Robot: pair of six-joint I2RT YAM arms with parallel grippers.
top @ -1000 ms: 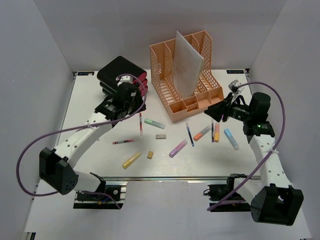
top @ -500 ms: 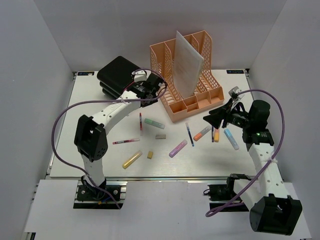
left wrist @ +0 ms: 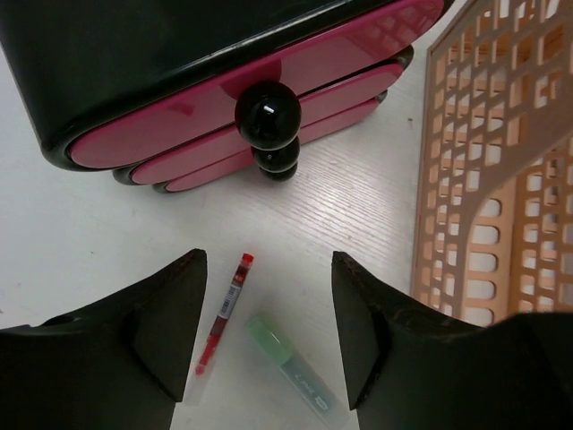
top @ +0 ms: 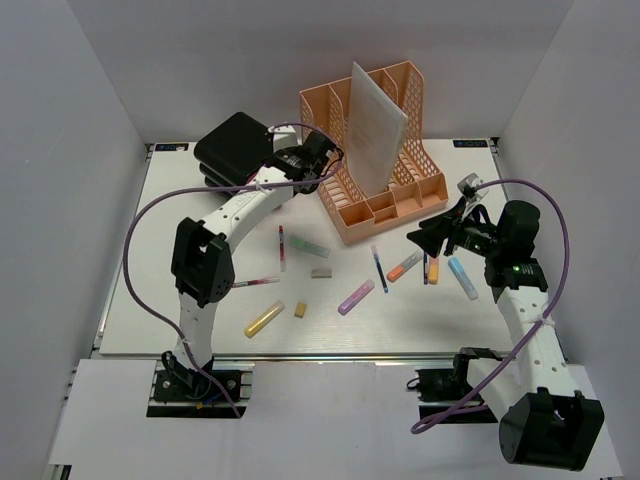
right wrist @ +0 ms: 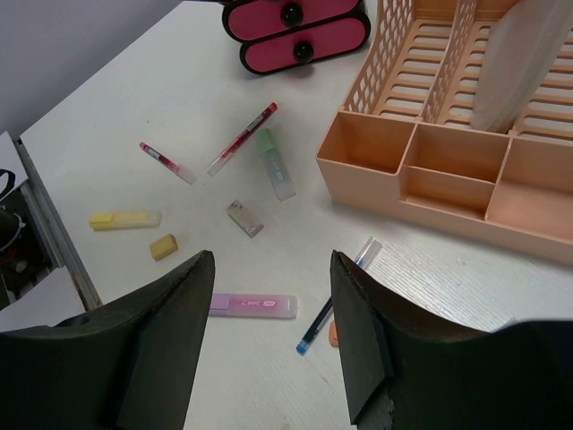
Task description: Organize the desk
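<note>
The desk [top: 420, 315] fills your top view. At 11 o'clock on it stand the drawers [top: 228, 145]. Your left gripper [top: 322, 152] hangs near 12 o'clock, between them and the organizer [top: 345, 215], though its tip is hard to make out from above. Its jaws are wide and empty, and a red pen [left wrist: 224, 309] and a green highlighter [left wrist: 291, 363] lie between its fingers. At 3 o'clock your right gripper [right wrist: 269, 260] hovers wide, holding nothing.

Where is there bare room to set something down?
The left side of the desk, between the drawer unit and the near edge, is bare. So is the near strip below the purple highlighter. The middle, before the orange organizer, is crowded with pens.
</note>
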